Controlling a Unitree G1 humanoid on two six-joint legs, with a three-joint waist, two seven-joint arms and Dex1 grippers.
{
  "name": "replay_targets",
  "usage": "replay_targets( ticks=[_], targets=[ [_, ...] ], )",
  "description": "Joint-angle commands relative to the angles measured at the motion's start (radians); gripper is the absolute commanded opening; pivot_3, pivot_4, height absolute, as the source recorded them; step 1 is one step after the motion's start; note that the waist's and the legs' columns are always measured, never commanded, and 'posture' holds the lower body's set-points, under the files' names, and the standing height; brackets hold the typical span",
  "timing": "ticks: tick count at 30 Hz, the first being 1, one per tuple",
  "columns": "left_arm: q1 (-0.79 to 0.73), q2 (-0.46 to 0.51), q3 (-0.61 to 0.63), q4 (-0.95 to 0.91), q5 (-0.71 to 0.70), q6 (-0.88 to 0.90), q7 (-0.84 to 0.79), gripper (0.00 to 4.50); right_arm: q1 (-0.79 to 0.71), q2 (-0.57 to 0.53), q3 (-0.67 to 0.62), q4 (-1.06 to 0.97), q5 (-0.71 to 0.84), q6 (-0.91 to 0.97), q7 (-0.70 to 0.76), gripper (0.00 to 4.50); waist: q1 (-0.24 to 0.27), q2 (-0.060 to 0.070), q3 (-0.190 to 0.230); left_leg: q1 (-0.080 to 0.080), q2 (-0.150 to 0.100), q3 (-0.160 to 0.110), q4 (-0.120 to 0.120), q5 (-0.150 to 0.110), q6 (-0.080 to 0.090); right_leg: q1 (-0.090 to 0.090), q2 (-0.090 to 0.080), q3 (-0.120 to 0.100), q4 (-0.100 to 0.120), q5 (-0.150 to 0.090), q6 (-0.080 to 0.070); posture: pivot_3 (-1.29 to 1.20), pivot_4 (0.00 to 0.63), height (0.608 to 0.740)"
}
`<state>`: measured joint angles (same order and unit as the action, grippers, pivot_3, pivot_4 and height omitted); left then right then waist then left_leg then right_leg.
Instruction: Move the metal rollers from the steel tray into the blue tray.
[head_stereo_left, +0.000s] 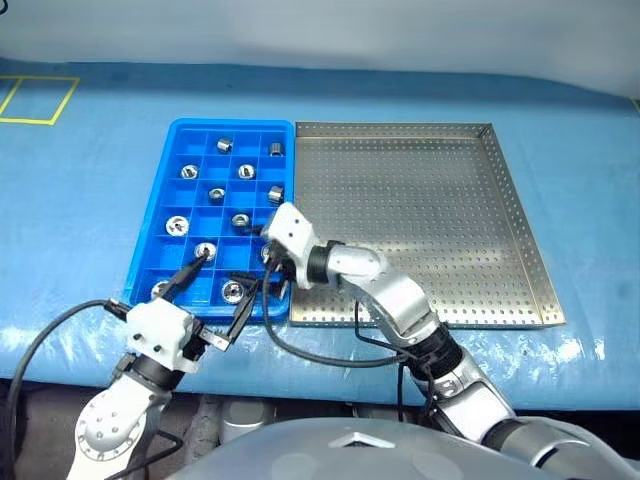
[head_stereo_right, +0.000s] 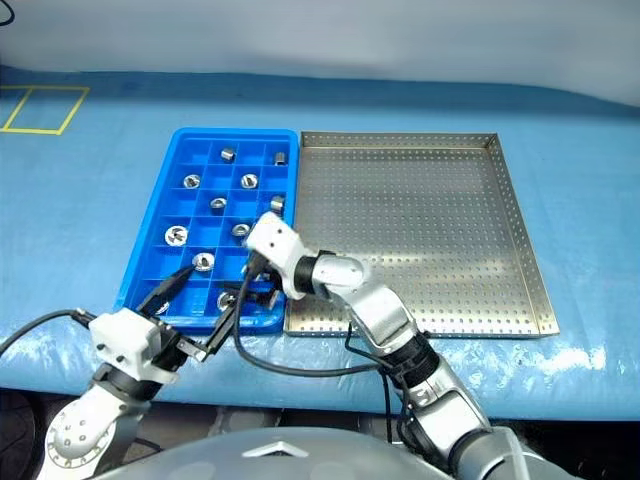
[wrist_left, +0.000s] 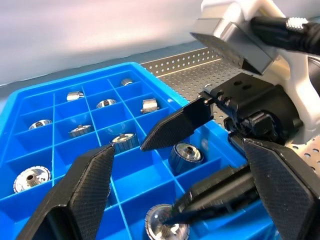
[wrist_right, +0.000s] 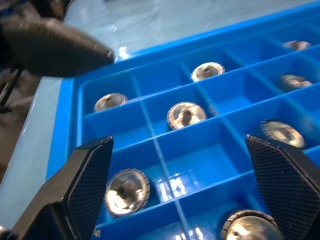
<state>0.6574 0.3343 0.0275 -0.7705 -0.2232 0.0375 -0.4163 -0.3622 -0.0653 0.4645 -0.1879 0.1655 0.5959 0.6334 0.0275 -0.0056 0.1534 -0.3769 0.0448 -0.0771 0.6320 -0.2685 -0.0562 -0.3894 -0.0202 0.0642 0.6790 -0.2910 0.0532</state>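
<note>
The blue tray (head_stereo_left: 150, 235) lies left of the steel tray (head_stereo_left: 420, 220), whose perforated floor is bare. Several metal rollers sit one to a compartment, such as one (head_stereo_left: 205, 250) near the front and one (head_stereo_left: 225, 145) at the back. My left gripper (head_stereo_left: 228, 274) is open over the tray's near end, with nothing between its fingers. My right gripper (wrist_right: 178, 142) reaches in from the right, open and empty, low over the near compartments with a roller (wrist_right: 125, 191) beside one finger. The two grippers stand close together, and a right fingertip (wrist_left: 175, 125) lies between the left fingers.
Both trays rest on a table covered in blue sheeting (head_stereo_left: 90, 190). A yellow taped square (head_stereo_left: 35, 100) marks the far left. The right arm's black cable (head_stereo_left: 320, 355) loops over the table's front edge.
</note>
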Motion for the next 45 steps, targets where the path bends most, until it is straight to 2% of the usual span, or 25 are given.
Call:
replay_targets(
  ticks=[1, 4, 8, 17, 25, 45],
  targets=[
    [-0.087, 0.025, 0.001, -0.067, -0.046, 0.083, 0.004, 4.50, 0.023, 0.022, -0.108, -0.127, 0.039, -0.050, -0.069, 4.49, -0.006, 0.000, 0.000, 0.000, 0.000, 0.000, 0.000, 0.000, 0.000, 0.000, 0.000, 0.000, 0.000, 0.000, 0.000, 0.09, 0.150, 0.740],
    [-0.180, 0.034, 0.007, -0.070, -0.073, 0.143, 0.015, 4.50, 0.057, 0.009, -0.179, -0.175, 0.056, -0.045, -0.111, 4.49, -0.029, 0.000, 0.000, 0.000, 0.000, 0.000, 0.000, 0.000, 0.000, 0.000, 0.000, 0.000, 0.000, 0.000, 0.000, 0.05, 0.150, 0.740],
    [-0.325, 0.040, 0.017, -0.018, -0.060, 0.248, 0.056, 4.50, 0.122, -0.067, -0.257, -0.237, 0.043, -0.036, -0.149, 4.49, -0.043, 0.001, 0.000, 0.000, 0.000, -0.001, 0.001, 0.000, 0.000, 0.001, 0.000, -0.001, 0.001, 0.000, 0.000, 0.00, 0.150, 0.740],
    [-0.486, 0.048, -0.027, 0.153, 0.024, 0.294, 0.077, 4.50, 0.308, -0.219, -0.307, -0.340, 0.014, -0.034, -0.191, 4.49, -0.104, 0.002, -0.001, 0.001, 0.000, 0.000, 0.002, 0.000, 0.000, 0.002, 0.000, 0.000, 0.001, 0.000, 0.000, -0.10, 0.150, 0.740],
    [-0.484, 0.047, -0.036, 0.181, 0.038, 0.312, 0.072, 4.50, 0.375, -0.227, -0.311, -0.383, 0.025, -0.020, -0.234, 4.49, -0.123, 0.002, -0.001, 0.001, 0.000, 0.000, 0.005, 0.000, 0.000, 0.002, 0.000, 0.001, 0.003, 0.001, 0.001, -0.11, 0.150, 0.740],
    [-0.449, 0.032, -0.021, 0.193, 0.057, 0.305, 0.093, 4.50, 0.324, -0.219, -0.265, -0.335, 0.020, -0.033, -0.232, 4.49, -0.104, 0.002, -0.001, 0.001, 0.000, 0.000, 0.011, -0.001, 0.001, 0.005, 0.000, 0.001, 0.002, 0.002, 0.003, -0.06, 0.150, 0.740]
  ],
)
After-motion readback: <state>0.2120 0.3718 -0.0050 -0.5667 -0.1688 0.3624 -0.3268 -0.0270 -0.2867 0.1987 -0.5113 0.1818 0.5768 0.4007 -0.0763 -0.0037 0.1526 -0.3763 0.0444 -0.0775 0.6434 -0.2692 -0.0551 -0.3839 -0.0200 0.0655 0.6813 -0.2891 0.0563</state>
